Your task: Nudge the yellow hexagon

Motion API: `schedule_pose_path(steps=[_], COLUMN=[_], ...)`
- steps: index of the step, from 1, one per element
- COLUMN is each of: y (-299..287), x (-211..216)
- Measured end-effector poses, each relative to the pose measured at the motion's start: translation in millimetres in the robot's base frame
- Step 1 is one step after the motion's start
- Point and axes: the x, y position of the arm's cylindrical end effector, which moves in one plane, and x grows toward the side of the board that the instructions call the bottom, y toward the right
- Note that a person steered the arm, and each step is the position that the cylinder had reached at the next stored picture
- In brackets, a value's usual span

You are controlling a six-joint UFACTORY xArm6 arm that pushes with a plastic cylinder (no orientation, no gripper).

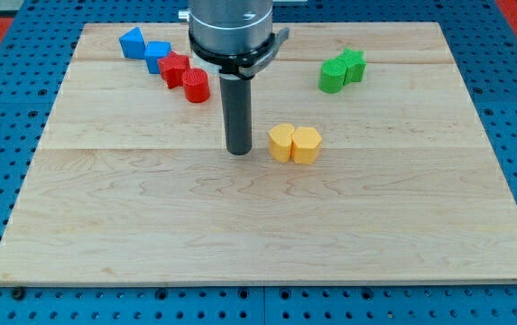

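Two yellow blocks sit touching near the board's middle: the yellow hexagon (306,144) on the view's right and another yellow block (281,143) on its left, whose shape I cannot make out for sure. My tip (238,152) stands on the board just to the view's left of the yellow pair, a short gap from the left yellow block. The dark rod rises from it to the arm's grey housing at the view's top.
Two blue blocks (133,42) (158,56) and two red blocks (175,69) (196,86) lie in a row at the top left. Two green blocks (332,75) (353,64) sit at the top right. The wooden board (258,226) lies on a blue pegboard.
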Motion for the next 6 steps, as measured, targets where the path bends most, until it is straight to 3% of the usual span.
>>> schedule_pose_path(steps=[1, 2, 5, 6], y=[-5, 33, 7, 3], x=[0, -1, -4, 37])
